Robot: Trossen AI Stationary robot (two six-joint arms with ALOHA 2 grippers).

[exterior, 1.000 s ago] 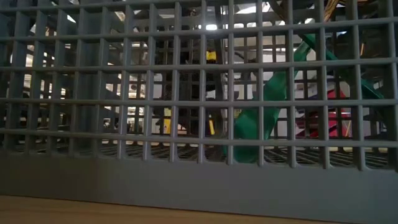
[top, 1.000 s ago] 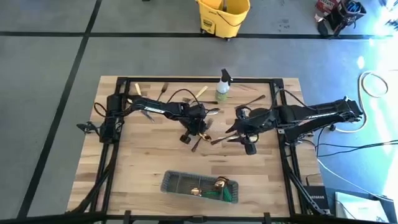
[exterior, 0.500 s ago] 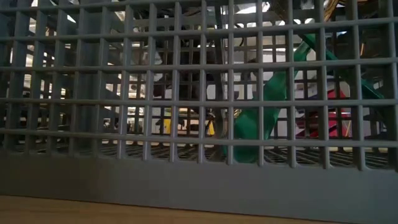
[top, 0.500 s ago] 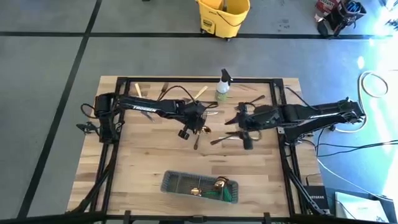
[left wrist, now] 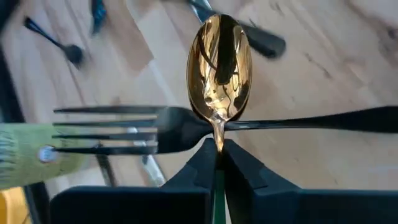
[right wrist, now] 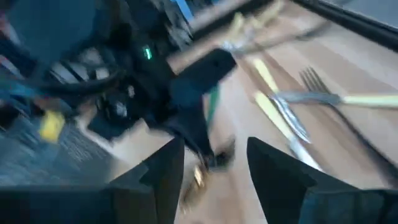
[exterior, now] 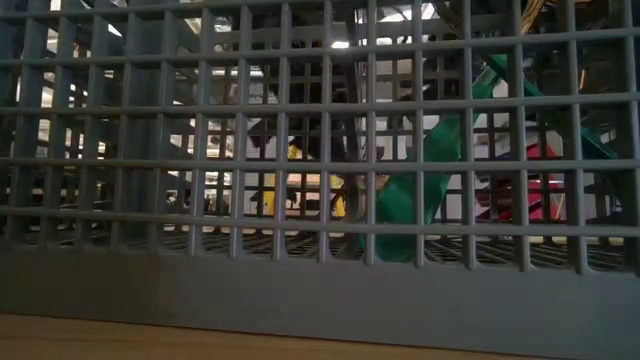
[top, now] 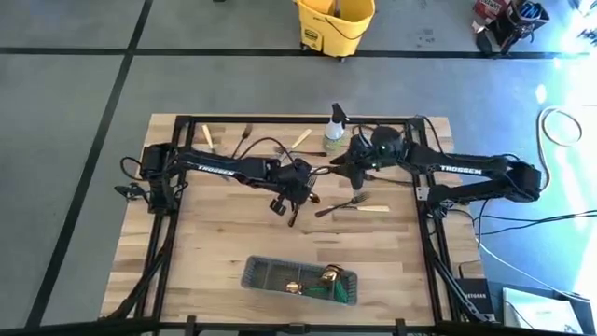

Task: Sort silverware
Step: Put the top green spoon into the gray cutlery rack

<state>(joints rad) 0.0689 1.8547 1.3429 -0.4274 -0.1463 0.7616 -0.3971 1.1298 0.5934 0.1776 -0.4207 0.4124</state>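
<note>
The left gripper [left wrist: 217,163] pinches a gold spoon [left wrist: 219,68] above a dark fork [left wrist: 155,129]. The right gripper [right wrist: 214,158] hangs released. Well apart from both, the grey mesh caddy [top: 270,276] holds gold and green-handled pieces.

Black arms [top: 233,166], white TROSSEN lettering

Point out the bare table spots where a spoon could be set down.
Bare wood lies left of the grey caddy, along the near edge, and to its right. Another patch sits between the caddy and the cream-handled fork. The far middle is crowded: the left pincer grips a gold spoon, the right pincer sits open by the spray bottle.
</note>
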